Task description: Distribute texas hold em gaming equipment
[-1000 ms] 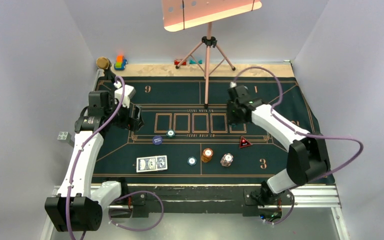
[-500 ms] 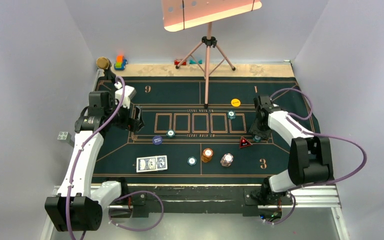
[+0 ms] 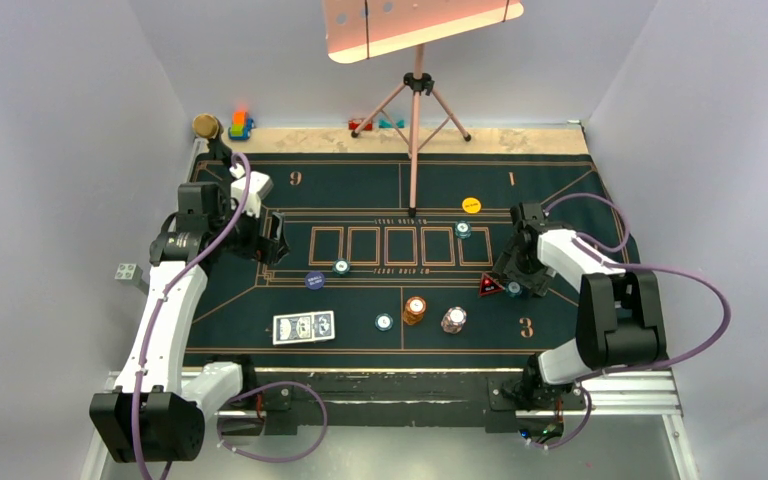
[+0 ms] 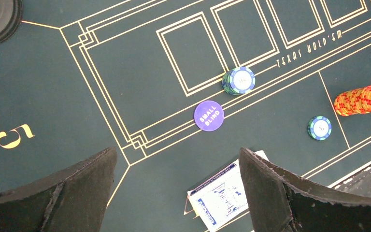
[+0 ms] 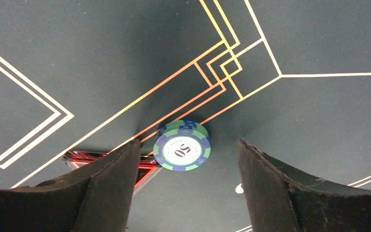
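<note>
Low over the right part of the dark green felt poker mat (image 3: 350, 190), right gripper (image 3: 516, 284), jaws apart, straddling a small round teal-and-blue poker chip marked 50 (image 5: 182, 145). Chip flat on the felt, clear gaps to both black fingers (image 5: 101, 193), touched by neither. Just beside that chip, on its left in the overhead view, red-black triangular marker (image 3: 490, 286), partly hidden behind one finger in the wrist view; contact between marker and chip impossible to tell. Farther up the mat, a yellow round disc (image 3: 471, 205) and, near it, a short stack of teal chips (image 3: 463, 229) at the right end of the row of five gold-outlined card boxes (image 3: 385, 245). Above the left part of the mat, left gripper (image 3: 272, 240), jaws spread wide, nothing between them. Below it in its wrist view, a dark blue round disc lettered SMALL BLIND (image 4: 208, 115) on the gold border lines, with a short teal chip stack (image 4: 238, 79) near it but apart. Toward the near edge, a small pile of blue-backed white-bordered playing cards (image 3: 303, 327), a lone teal chip (image 3: 384, 322), a stack of orange chips (image 3: 415, 310) and a stack of pinkish-white chips (image 3: 453, 320), each apart from the others. At the far edge, a gold-topped black stand (image 3: 205, 126), small bright toy blocks (image 3: 240, 125) and a pink tripod (image 3: 417, 110).
</note>
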`<state>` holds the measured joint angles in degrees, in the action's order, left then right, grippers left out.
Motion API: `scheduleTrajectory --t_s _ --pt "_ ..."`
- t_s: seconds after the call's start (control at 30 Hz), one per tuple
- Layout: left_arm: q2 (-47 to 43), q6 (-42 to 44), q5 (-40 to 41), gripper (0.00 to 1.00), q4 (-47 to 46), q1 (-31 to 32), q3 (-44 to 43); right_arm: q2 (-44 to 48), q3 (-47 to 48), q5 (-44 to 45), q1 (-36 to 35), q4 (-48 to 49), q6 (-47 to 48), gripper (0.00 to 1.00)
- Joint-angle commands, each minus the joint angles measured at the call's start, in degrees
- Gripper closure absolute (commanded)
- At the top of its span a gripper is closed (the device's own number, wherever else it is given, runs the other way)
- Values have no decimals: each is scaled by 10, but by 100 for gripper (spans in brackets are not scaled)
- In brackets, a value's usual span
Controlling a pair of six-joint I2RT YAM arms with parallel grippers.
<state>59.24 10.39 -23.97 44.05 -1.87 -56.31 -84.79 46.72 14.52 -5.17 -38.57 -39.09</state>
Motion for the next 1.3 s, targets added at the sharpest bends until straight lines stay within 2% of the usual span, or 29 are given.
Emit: scheduleTrajectory --t_s 0.0,0.23,0.33,0.5,0.63,0.73,1.07,1.27 --pt "-3 16 -14 0 -5 -5 0 18 -1 3 2 2 -16 21" --pt "-3 13 -15 0 -6 -4 0 94 51 22 -14 -27 15 13" --pt "-3 13 -12 0 -6 -5 1 112 89 40 -91 -43 40 10" --pt "-2 12 -11 0 -9 -5 1 106 152 45 -263 -35 87 7" --pt "0 13 -11 0 -8 -4 4 82 178 -1 -367 -17 138 5" --pt "0 13 -11 0 -8 -5 4 70 174 -39 -417 4 166 4" --pt "-1 14 -12 0 -9 -5 5 13 157 -68 -485 30 177 3" --pt "0 15 -11 0 -8 -5 5 -18 139 -54 -509 34 166 16"
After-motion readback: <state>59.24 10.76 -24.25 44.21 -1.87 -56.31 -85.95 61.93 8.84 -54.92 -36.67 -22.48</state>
